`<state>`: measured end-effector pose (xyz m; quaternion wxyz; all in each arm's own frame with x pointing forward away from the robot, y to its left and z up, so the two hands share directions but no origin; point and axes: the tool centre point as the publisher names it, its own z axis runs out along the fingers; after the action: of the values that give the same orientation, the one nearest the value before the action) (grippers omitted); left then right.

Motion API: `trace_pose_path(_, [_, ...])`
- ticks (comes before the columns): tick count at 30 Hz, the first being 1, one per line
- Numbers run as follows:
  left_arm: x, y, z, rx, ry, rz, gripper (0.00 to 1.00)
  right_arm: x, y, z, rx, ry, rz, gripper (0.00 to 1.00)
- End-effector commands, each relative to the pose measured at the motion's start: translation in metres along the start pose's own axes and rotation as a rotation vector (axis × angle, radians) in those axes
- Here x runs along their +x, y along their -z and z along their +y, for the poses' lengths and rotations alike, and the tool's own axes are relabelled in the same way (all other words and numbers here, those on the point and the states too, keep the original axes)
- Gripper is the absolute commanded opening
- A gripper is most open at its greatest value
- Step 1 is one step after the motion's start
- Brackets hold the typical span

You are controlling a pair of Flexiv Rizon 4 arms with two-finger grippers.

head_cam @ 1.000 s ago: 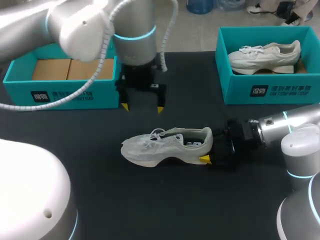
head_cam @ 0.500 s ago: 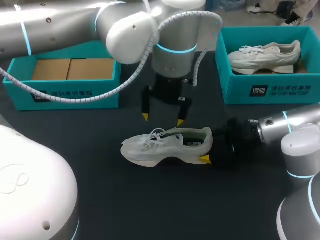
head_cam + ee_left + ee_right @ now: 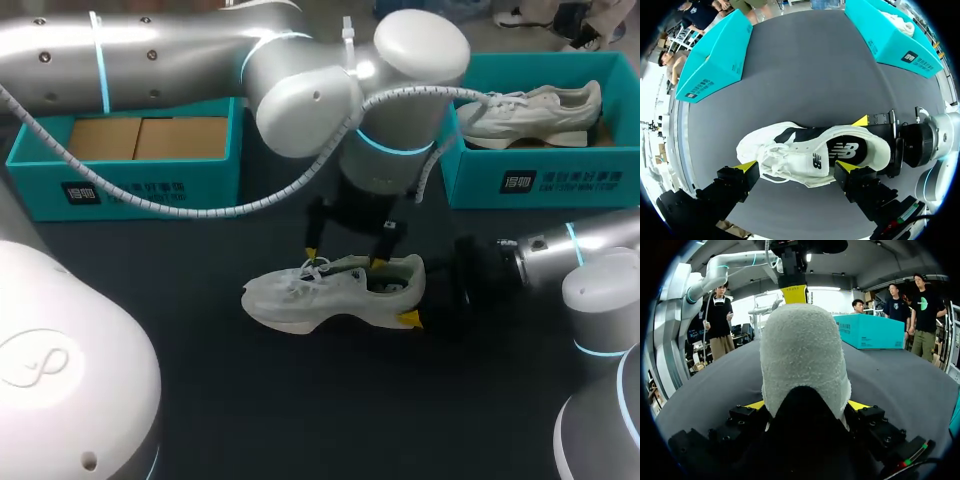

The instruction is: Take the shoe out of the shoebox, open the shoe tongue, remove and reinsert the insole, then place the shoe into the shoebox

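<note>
**Shoe** [image 3: 335,290]: pale trainer, out of its box. It stands on its sole near the middle of the table [image 3: 250,400], toe toward the left edge, heel toward the right edge. The laces [image 3: 775,160] are loosely done up, the opening is uncovered, and the dark insole [image 3: 845,150] is seated inside. Judged: opening the tongue is the step in hand, and the insole work is not yet begun.

**Right gripper** [image 3: 807,404]: comes in low from the right edge, fingers clamped on the heel from both sides. Likely purpose: to pin the shoe upright so it neither slides nor tips while it is worked from above.

**Left gripper** [image 3: 345,260]: hangs straight down over the shoe's middle with its fingers apart, one yellow tip by the laces and the other by the opening toward the heel. Whether either tip touches the upper cannot be told. The spread runs along the shoe's length. The next move probably calls for one tip to catch the tongue's free edge without snagging a lace.

**Shoebox** [image 3: 130,185]: teal, open, at the far left corner, with bare cardboard showing inside. It sits well apart from the work, presumably waiting to take the shoe back.

**Second box** [image 3: 540,180]: teal, at the far right corner, with a second shoe [image 3: 530,110] lying in it. Neither arm is near it.
</note>
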<state>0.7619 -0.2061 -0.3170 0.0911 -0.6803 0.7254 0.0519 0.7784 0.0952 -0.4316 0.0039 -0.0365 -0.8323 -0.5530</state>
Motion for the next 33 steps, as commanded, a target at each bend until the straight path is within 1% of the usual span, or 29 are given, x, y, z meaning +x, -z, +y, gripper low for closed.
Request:
trace_pose_path(1, [0.004,-0.011,0.002,0.019,0.016,-0.027,1.0,0.001,-0.004,-0.003,0.001,0.0,-0.003,0.0])
trace_pose_path(5, [0.005,-0.016,0.004,0.032,0.03,-0.051,1.0,0.001,-0.004,-0.003,0.001,0.0,-0.003,0.0])
trace_pose_path(9, [0.008,-0.026,0.003,0.055,0.057,-0.077,1.0,0.001,-0.004,-0.003,0.001,0.0,-0.003,0.0])
trace_pose_path(11, [0.011,-0.03,0.003,0.045,0.067,-0.083,1.0,0.001,-0.004,-0.003,0.001,0.0,-0.003,0.0])
trace_pose_path(16, [0.017,-0.035,0.005,0.049,0.074,-0.085,1.0,0.001,-0.004,-0.003,0.001,0.0,-0.003,0.0])
trace_pose_path(22, [0.023,-0.035,0.003,0.049,0.09,-0.067,1.0,0.001,-0.004,-0.003,0.001,0.0,-0.003,0.0])
trace_pose_path(24, [0.024,-0.033,0.002,0.06,0.095,-0.071,1.0,0.001,-0.004,-0.003,0.001,0.0,-0.003,0.0])
trace_pose_path(26, [0.024,-0.032,0.002,0.062,0.096,-0.078,1.0,0.001,-0.004,-0.003,0.001,0.0,-0.003,0.0])
trace_pose_path(29, [0.024,-0.038,0.002,0.055,0.096,-0.1,1.0,0.001,-0.004,-0.003,0.001,0.0,-0.003,0.0])
trace_pose_path(33, [0.018,-0.046,0.004,0.043,0.096,-0.125,1.0,0.001,-0.004,-0.003,0.001,0.0,-0.003,0.0])
